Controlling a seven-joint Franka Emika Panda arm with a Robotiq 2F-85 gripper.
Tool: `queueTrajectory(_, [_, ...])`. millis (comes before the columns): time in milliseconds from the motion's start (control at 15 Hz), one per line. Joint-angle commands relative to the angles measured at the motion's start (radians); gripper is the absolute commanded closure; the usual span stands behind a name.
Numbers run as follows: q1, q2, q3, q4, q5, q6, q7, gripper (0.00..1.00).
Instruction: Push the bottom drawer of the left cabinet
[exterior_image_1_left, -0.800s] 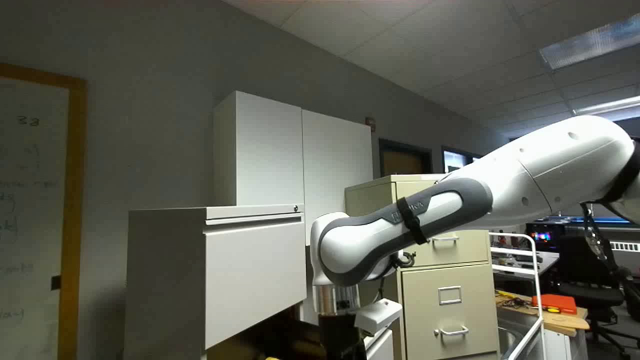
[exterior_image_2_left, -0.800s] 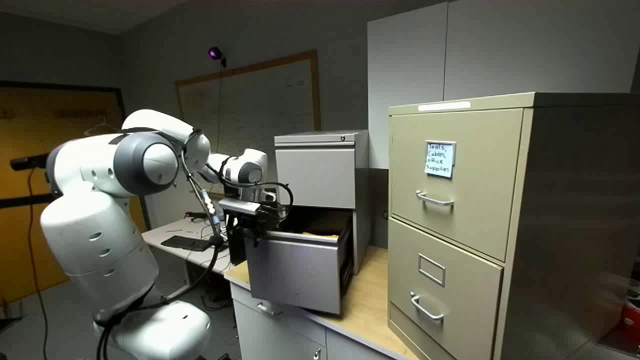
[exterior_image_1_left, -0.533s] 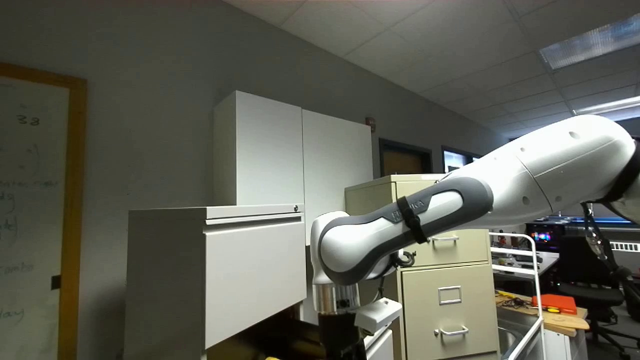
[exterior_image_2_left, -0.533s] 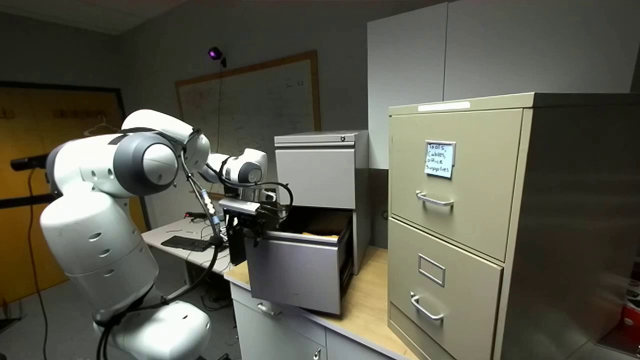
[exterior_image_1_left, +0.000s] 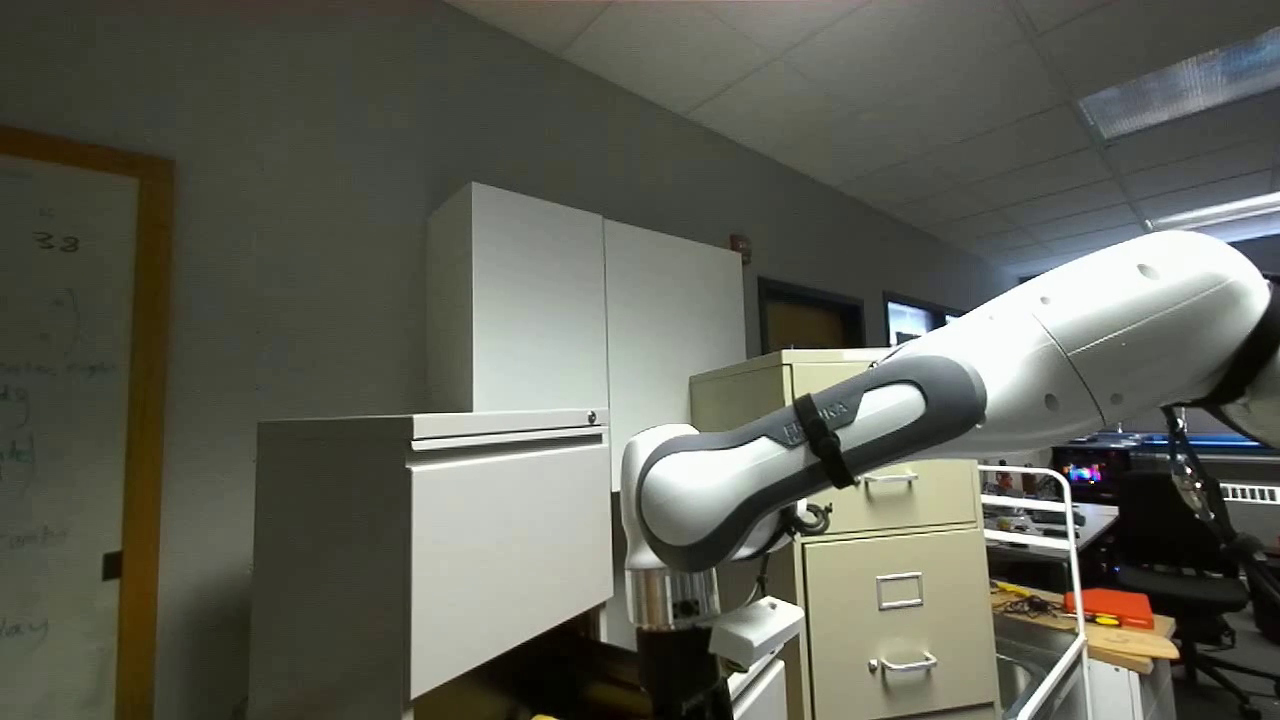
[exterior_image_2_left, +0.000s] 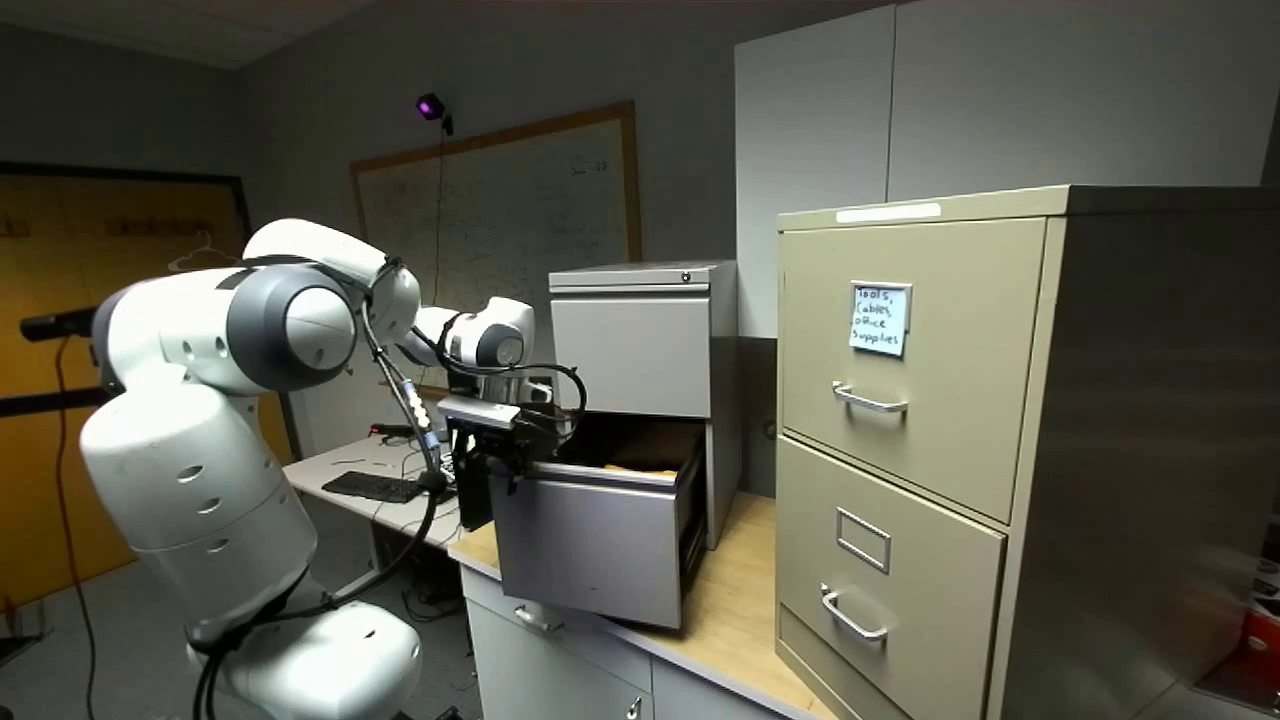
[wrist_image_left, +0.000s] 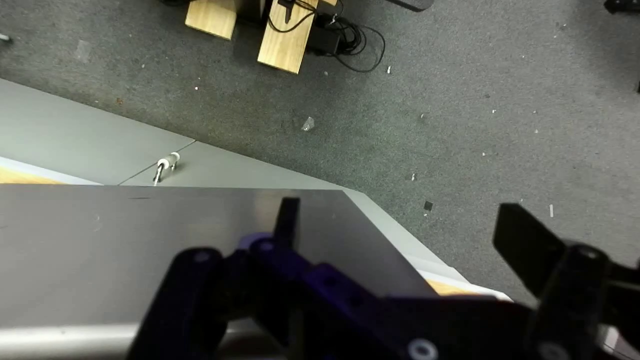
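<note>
One wood ctr (exterior_image_2_left: 742, 570) under grey cab (exterior_image_2_left: 725, 400), btm drawer (exterior_image_2_left: 590, 550) out; whiteboard (exterior_image_2_left: 500, 215) on wall (exterior_image_2_left: 685, 160); tool (wrist_image_left: 402, 230) spread.

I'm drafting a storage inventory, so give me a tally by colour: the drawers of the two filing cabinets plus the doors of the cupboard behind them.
Grey-white: 2 (top drawer, shut; bottom drawer, open)
Beige: 2 (upper beige drawer; lower beige drawer)
White: 2 (left-hand door; right-hand door)
Total: 6

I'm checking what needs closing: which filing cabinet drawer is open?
The bottom drawer of the pale left cabinet: it juts out, while the drawer above and the beige drawers look shut.
</note>
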Motion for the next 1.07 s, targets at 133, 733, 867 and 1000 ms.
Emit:
queueTrajectory(133, [-0.021, 0.006, 0.001, -0.005, -0.001, 0.028, -0.001, 0.0])
queueTrajectory(733, [-0.117, 0.032, -0.104, -0.066, 0.09, 0.157, -0.028, 0.26])
queueTrajectory(867, [-0.142, 0.041, -0.136, -0.086, 0.135, 0.184, -0.04, 0.35])
queueTrajectory(1000, [-0.166, 0.043, -0.162, -0.109, 0.183, 0.227, -0.035, 0.52])
